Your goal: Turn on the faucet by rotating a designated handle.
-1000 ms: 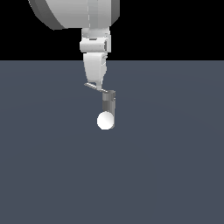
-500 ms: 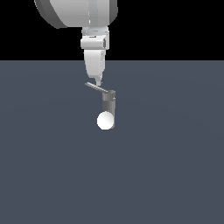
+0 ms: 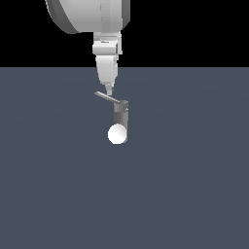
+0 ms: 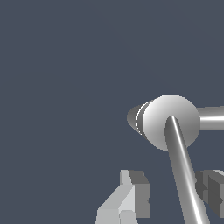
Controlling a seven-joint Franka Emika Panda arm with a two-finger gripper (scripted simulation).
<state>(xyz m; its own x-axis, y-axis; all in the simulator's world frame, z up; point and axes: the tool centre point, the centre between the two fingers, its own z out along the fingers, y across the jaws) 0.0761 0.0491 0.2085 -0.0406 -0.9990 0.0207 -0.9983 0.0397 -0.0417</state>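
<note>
I've got the gripper (image 3: 109, 92) open, fingers straddling the handle (image 3: 110, 98); I'd push sideways near its free end, away from the faucet (image 3: 119, 121) post.

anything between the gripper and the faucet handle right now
Nothing visible. The gripper hangs right over the handle. In the wrist view the handle runs between the two fingers with nothing else there. Whether a finger touches it cannot be told.

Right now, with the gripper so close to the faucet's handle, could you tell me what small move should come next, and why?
Probably a short sideways push. In the wrist view the handle runs between the two fingers, which stand apart, and in the exterior view the gripper sits right at the bar near its middle. Pushing there should swing it about the faucet.
</note>
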